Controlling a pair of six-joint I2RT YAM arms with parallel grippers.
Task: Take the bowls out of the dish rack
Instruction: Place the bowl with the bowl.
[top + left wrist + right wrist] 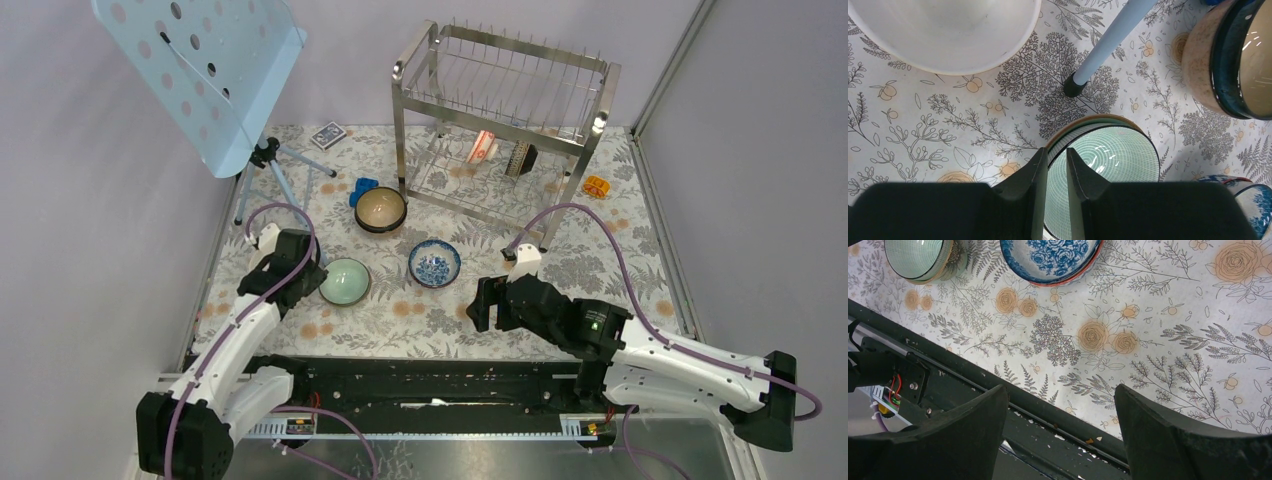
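With left gripper [1057, 159], hovering above the rim of the pale green bowl [1113, 155]; holding right gripper [1061, 391] spread, empty, ready for the far dish rack [399, 120].

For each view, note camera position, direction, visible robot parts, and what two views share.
Top external: above, behind the robot, facing the dish rack; left arm, right arm show.
Left wrist: on that arm, facing down; left gripper above the rim of the pale green bowl.
Right wrist: on that arm, facing the table; right gripper open.
Shared: that bowl, all three.
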